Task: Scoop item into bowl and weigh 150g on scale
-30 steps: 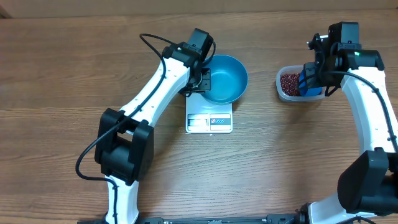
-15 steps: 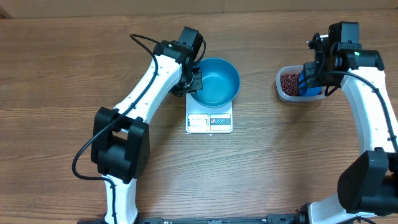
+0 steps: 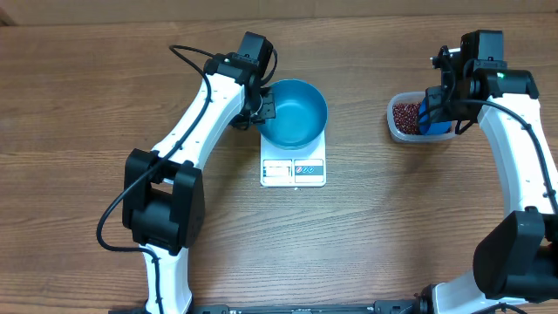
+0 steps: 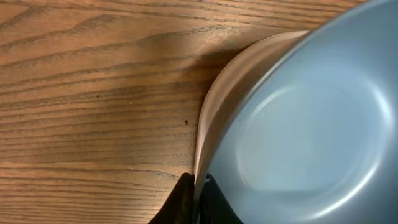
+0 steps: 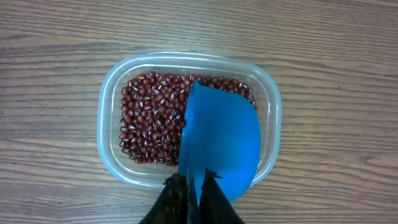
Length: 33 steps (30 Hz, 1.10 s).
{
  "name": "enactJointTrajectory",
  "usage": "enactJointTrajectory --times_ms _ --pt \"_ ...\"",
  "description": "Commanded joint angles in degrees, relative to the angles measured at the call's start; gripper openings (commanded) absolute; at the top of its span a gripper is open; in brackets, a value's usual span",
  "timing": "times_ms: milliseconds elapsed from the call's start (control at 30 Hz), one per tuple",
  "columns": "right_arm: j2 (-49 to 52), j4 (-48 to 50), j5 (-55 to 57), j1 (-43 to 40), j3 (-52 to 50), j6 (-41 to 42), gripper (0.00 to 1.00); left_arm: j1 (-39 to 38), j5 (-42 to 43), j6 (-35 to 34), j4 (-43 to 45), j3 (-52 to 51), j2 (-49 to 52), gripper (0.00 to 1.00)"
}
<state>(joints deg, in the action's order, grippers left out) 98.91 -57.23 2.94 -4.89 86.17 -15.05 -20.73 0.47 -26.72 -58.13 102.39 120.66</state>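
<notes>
Left claw (image 4: pixel 198 186): we've got it pinched shut on the left rim of the bowl (image 3: pixel 296 113), one finger inside and one outside, with the rim squeezed between them.
Bowl: round, blue, smooth inside. We see it over the far end of the scale (image 3: pixel 294 167), poking out past the scale's far edge. We can't tell whether it's fully resting there or partly carried by the claw.
Scale: white and flat, roughly mid-table. The display and label strip on its near edge are in plain view but too small for us to read.
Right claw (image 5: pixel 193 180): closed tight on the near edge of the blue scoop (image 5: pixel 221 140), holding it over the tub (image 5: pixel 111 93).
Scoop: covers the right side of the tub in our wrist view, with its far tip down at the beans (image 5: pixel 152 124). Touching or just above, we can't say.
Beans: a dark red-brown layer across the bottom of the tub.
Tub: clear plastic with rounded corners, on the table (image 3: pixel 392 227), well to the right of the bowl and scale.
</notes>
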Motion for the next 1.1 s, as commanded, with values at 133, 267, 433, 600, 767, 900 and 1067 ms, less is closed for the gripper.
enactJointTrajectory --times_ms 133,267,433,600,767,900,1067 --pt "-0.42 0.31 -0.5 -0.13 0.42 0.2 0.09 0.02 2.29 -0.33 -0.79 0.79 0.74 0.06" --pt "-0.42 0.31 -0.52 -0.13 0.42 0.2 0.09 0.02 2.29 -0.28 -2.01 0.79 0.74 0.07" --pt "-0.42 0.31 -0.5 -0.13 0.42 0.2 0.09 0.02 2.32 -0.26 -1.99 0.79 0.72 0.11" --pt "-0.42 0.33 -0.52 -0.13 0.42 0.2 0.09 0.02 2.32 -0.26 -1.9 0.79 0.74 0.35" --pt "-0.42 0.33 -0.48 -0.13 0.42 0.17 0.1 0.02 2.34 -0.26 -1.81 0.83 0.72 0.72" --pt "-0.42 0.52 -0.48 -0.13 0.42 0.17 0.14 0.72 2.27 0.59 -3.3 4.63 0.07 0.82" --pt "-0.42 0.5 -0.48 -0.13 0.42 0.2 0.15 1.7 2.32 2.29 -8.37 19.8 -0.79 0.86"
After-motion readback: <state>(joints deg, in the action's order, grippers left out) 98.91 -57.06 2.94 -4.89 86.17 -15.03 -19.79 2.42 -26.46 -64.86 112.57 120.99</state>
